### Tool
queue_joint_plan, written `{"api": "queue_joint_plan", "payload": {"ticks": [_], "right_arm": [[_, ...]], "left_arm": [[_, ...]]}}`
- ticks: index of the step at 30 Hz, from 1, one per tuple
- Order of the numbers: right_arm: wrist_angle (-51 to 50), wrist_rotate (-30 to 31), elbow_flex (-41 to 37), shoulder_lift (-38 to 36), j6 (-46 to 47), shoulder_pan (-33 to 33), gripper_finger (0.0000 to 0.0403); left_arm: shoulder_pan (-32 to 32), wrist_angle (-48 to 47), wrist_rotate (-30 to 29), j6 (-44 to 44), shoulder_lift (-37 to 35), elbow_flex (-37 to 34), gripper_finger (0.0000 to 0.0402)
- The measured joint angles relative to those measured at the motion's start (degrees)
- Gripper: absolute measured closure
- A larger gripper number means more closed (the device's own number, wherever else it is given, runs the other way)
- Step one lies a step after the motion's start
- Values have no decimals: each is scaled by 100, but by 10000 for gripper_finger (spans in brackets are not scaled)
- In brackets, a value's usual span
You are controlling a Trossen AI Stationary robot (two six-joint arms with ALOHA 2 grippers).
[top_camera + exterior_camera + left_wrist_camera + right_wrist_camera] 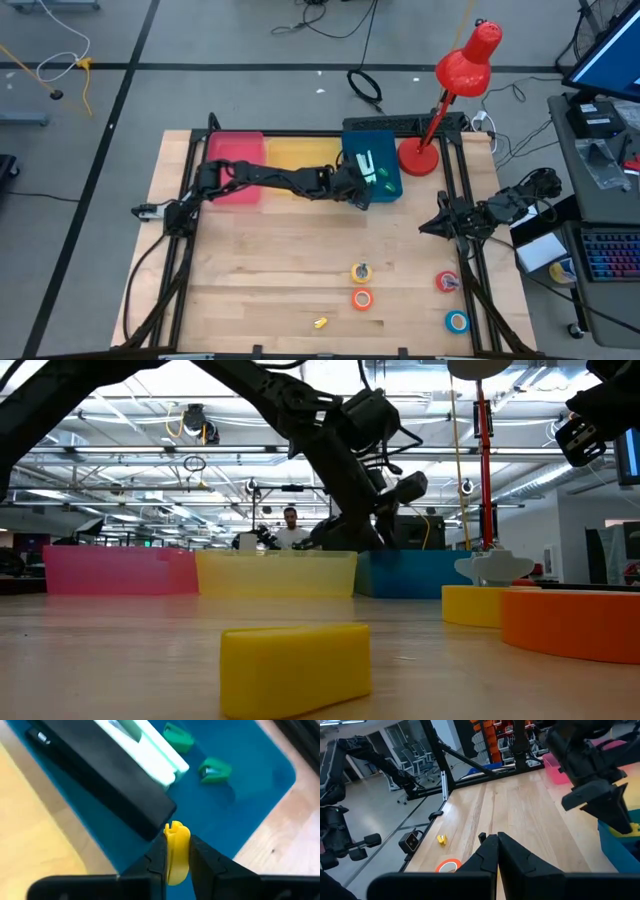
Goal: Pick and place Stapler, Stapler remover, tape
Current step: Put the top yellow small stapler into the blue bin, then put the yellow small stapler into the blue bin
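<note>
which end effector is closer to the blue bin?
Left. The left end effector is over the blue bin, gripping a yellow staple remover; the right end effector is off to the side, shut.

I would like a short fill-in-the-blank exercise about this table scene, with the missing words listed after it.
1. The left hand holds a small ____ staple remover.
2. It hovers over the ____ bin.
3. Inside that bin lie a black stapler, a white stapler and two ____ staple removers.
4. The right hand, at the table's right edge, is ____.

Missing words: yellow; blue; green; shut
</note>
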Motion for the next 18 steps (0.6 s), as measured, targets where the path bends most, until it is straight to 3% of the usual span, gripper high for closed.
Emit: {"api": "queue_joint_plan", "payload": {"ticks": [11, 18], "right_arm": [[14, 0, 0, 0, 2, 2, 402], [126, -15, 0, 0, 2, 2, 402]], "left_arm": [[0, 140, 317, 196, 37, 3, 235], [148, 424, 961, 183, -174, 5, 200]]}}
